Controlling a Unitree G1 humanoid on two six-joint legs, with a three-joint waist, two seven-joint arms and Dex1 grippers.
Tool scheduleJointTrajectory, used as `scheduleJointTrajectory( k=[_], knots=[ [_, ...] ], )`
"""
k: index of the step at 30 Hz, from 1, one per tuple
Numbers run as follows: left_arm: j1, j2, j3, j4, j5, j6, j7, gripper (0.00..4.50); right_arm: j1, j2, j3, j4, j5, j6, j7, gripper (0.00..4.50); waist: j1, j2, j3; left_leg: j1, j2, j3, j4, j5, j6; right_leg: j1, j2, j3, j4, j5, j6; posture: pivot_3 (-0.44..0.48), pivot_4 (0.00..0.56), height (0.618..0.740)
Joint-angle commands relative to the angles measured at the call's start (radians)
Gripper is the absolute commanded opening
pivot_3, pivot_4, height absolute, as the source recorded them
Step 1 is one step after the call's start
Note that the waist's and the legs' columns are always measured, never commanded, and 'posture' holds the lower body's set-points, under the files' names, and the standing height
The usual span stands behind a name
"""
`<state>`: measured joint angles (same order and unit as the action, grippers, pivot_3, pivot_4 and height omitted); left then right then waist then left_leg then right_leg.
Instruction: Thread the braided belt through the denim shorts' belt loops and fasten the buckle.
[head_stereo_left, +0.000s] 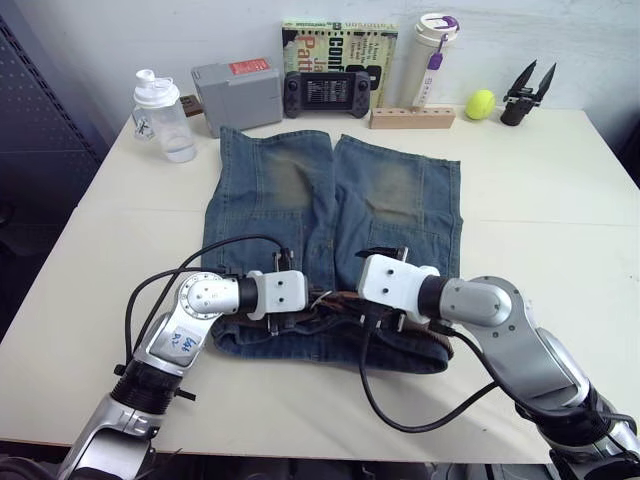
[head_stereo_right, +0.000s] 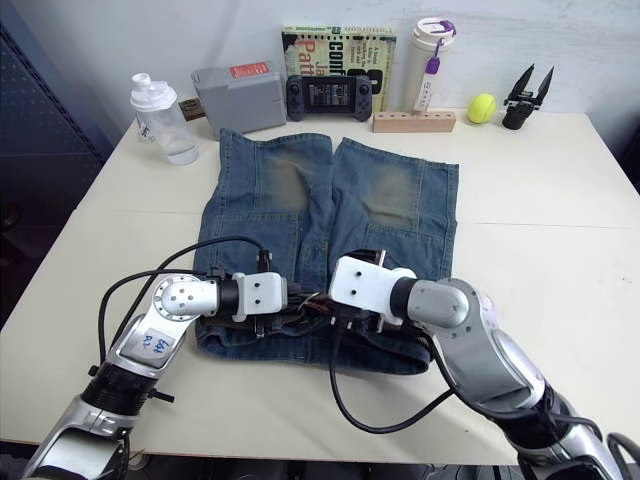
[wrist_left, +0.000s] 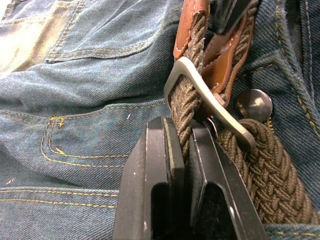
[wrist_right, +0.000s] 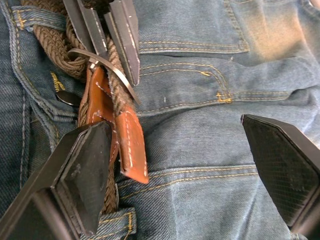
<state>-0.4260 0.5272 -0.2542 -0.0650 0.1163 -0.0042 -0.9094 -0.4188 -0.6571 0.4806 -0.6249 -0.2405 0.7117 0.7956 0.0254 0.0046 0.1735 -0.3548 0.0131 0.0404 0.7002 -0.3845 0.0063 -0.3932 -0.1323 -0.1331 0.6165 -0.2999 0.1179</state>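
While both arms crowd the waistband at the near edge of the table, the blue denim shorts with faded yellowish patches (head_stereo_left: 330, 200) lie flat, legs pointing away toward the wall. Dark-brown braided belt (wrist_left: 272, 170) already lies along the waistband, at the fly beside the metal shorts button (wrist_left: 254, 104).

Left gripper (wrist_left: 182, 150): black fingers clamped together on the woven strap just short of the silvery frame buckle (wrist_left: 200, 97). Right gripper (wrist_right: 190, 165): fingers partly open, one pad touching the tan leather tip (wrist_right: 131, 145), holding nothing.

Step in hand looks like fastening. To do it well, I judge the left should keep the strap taut and the buckle steady while the right closes on the leather tip and draws it on through the frame, low and in line with the waistband so the denim does not bunch.

Head views give the layout and the buckle's frame shows between the grippers. Left wrist view shows the strap passing through the frame; right wrist view shows a denim belt loop (wrist_right: 117, 222) over the braid. Prong: cannot tell whether seated.
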Motion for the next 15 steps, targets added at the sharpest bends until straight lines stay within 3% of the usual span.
scheduleJointTrajectory(
  k=[1, 5, 10, 13, 15],
  knots=[
    [0.004, 0.000, -0.028, 0.002, 0.002, -0.005, -0.006, 0.00, 0.005, -0.002, 0.025, -0.046, -0.033, -0.004, -0.005, 0.09, 0.000, 0.000, 0.000, 0.000, 0.000, 0.000, 0.000, 0.000, 0.000, 0.000, 0.000, 0.000, 0.000, 0.000, 0.000, 0.000, 0.150, 0.731],
    [0.003, -0.003, -0.015, 0.001, 0.000, 0.008, 0.006, 0.00, 0.008, 0.009, 0.044, -0.049, -0.059, 0.015, -0.012, 0.09, 0.000, 0.000, 0.000, 0.000, 0.000, 0.000, 0.000, 0.000, 0.000, 0.000, 0.000, 0.000, 0.000, 0.000, 0.000, 0.000, 0.150, 0.731],
    [-0.001, 0.006, 0.041, -0.027, -0.045, 0.059, 0.018, 1.79, 0.014, 0.024, 0.043, -0.048, -0.078, 0.039, -0.026, 0.00, -0.002, 0.000, 0.000, 0.000, 0.000, -0.001, 0.000, 0.000, 0.000, 0.000, 0.000, 0.000, 0.000, 0.000, 0.000, 0.000, 0.150, 0.731],
    [0.035, 0.050, 0.145, -0.103, -0.168, 0.154, -0.023, 3.04, 0.020, 0.022, 0.038, -0.050, -0.083, 0.033, -0.030, 0.00, -0.005, 0.000, 0.000, 0.000, 0.001, -0.001, 0.000, 0.000, 0.000, 0.000, 0.001, 0.000, -0.001, 0.000, 0.000, 0.000, 0.150, 0.731],
    [0.062, 0.081, 0.231, -0.155, -0.268, 0.240, -0.043, 3.04, 0.024, 0.019, 0.031, -0.053, -0.081, 0.028, -0.032, 0.00, -0.007, 0.000, 0.000, 0.000, 0.001, -0.002, -0.001, 0.000, 0.000, -0.001, 0.001, 0.000, -0.001, 0.000, 0.000, 0.000, 0.150, 0.731]
  ],
)
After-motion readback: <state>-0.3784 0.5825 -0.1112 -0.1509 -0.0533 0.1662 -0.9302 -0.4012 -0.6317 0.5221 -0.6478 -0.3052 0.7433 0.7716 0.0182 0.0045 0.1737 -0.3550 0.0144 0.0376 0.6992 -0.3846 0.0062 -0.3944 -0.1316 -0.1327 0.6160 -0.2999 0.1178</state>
